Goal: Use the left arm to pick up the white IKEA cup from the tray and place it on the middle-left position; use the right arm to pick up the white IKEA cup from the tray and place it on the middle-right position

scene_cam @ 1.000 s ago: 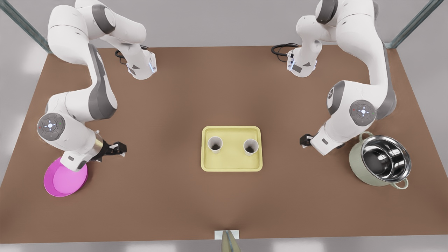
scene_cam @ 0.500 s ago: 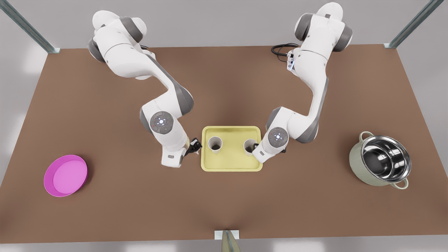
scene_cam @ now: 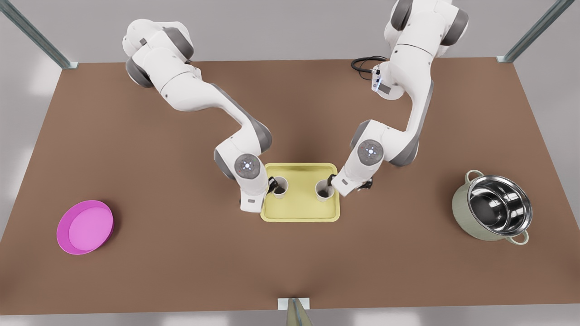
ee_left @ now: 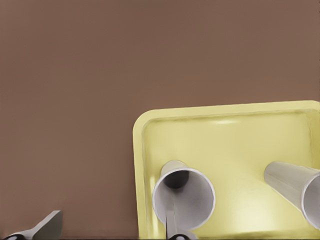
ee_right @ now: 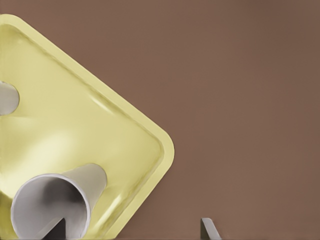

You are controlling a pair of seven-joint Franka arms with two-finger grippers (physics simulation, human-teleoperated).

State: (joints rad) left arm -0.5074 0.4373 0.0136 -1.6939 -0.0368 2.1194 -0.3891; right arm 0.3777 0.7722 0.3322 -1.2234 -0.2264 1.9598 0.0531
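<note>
1. Far out to the front view's left of my left end effector, I see a magenta plate [scene_cam: 84,227] on the brown tabletop [scene_cam: 181,253], well apart from everything else.
2. My left end effector [scene_cam: 273,186] sits at the left rim of the yellow tray [scene_cam: 301,213]. Its fingers [ee_left: 49,227] are spread wide: one finger is inside the left cup [scene_cam: 280,186], the other outside the tray's edge, so the cup wall lies between them but is not squeezed.
3. The left cup [ee_left: 183,197] stands upright on the tray [ee_left: 235,135], directly at this end effector.
4. The right cup [scene_cam: 324,190] stands upright on the same tray, just beside my right end effector [scene_cam: 334,182].
5. My right end effector is open too: in its wrist view one finger [ee_right: 210,229] hangs over bare tabletop, the other dips into the cup [ee_right: 55,204], near the tray [ee_right: 150,135] corner.
6. Well beyond that end effector, on the front view's right, sits a steel pot [scene_cam: 494,209] with a pale green outside.
</note>
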